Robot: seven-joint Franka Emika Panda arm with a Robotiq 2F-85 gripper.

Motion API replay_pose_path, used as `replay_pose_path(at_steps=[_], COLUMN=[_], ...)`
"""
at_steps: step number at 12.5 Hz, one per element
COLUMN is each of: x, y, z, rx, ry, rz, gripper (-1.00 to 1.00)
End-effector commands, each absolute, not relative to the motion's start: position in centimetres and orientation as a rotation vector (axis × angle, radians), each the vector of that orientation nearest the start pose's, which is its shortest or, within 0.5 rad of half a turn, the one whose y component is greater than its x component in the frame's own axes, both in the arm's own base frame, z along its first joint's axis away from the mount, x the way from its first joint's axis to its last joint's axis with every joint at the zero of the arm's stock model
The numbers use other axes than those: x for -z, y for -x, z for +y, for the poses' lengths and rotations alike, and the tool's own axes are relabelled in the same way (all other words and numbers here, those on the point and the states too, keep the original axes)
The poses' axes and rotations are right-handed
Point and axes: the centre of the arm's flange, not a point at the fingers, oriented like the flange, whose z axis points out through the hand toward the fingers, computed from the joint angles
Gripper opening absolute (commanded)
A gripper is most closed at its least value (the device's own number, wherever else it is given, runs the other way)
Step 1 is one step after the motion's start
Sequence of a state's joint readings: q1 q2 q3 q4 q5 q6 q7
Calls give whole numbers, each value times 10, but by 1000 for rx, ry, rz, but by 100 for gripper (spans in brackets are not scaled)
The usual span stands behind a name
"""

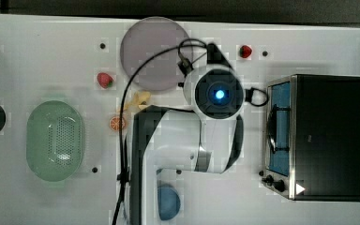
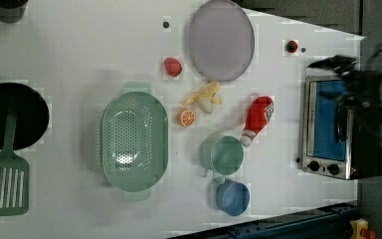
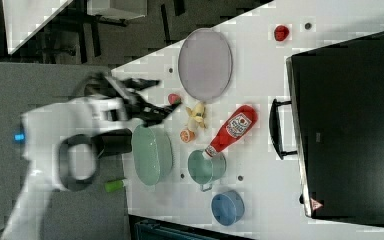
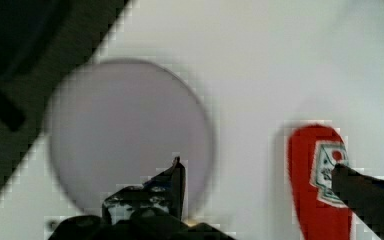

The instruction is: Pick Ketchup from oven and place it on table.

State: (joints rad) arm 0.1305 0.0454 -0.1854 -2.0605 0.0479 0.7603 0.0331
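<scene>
- Where the left view's far left begins, a black pan [image 2: 10, 117] and a green slotted spatula [image 2: 5, 179] lie on the white counter [image 2: 79, 50].
- Further along in the left view sits the green colander [image 2: 134, 142], with a strawberry [image 2: 172, 66] above it and an orange slice [image 2: 186, 118] just beside its rim.
- Next come a banana piece [image 2: 204, 97], the grey plate [image 2: 221, 40], a green cup [image 2: 225, 155] and a blue cup [image 2: 233, 197].
- The Ketchup [image 2: 257, 119] lies on its side on the counter, between the banana piece and the oven [image 2: 340, 127], its white cap close to or touching the green cup's rim.
- In the right view the Ketchup [image 3: 232, 129] again lies flat outside the oven [image 3: 350, 125], well apart from the dark handle [image 3: 276, 129].
- A second strawberry [image 2: 291, 46] sits near the counter's far edge, above the oven in the left view.
- In the left view the oven door looks shut, blue glass facing the counter.
- In the wrist view the gripper [image 4: 260, 180] is spread wide and holds nothing: one finger shows over the grey plate [image 4: 125, 135], the other overlaps the Ketchup [image 4: 310, 185] label, with bare counter between them.
- In the right view the gripper [image 3: 165, 102] hangs raised above the counter, clear of the bottle.
- In the top view the arm [image 1: 183, 140] covers the middle of the counter [image 1: 51, 56].
</scene>
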Motion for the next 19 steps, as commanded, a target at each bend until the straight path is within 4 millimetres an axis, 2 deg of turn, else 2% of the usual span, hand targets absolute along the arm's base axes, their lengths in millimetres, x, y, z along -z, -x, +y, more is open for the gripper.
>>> replay_pose_path(at_steps=[1,4,7,8,10,19], x=[-537,-574,-591,-596,-606,-596], y=[-577,-571,-545,-542,-547,-551], z=[-25,-31,-26,-25,-25,-25], rx=[249,191,-79,-107,-35,-49], ry=[2685,2787,2787,2794,2776,2783], rz=[1327,1384,1548,1552,1541,1543], gripper=[100,100,100,100,100,100])
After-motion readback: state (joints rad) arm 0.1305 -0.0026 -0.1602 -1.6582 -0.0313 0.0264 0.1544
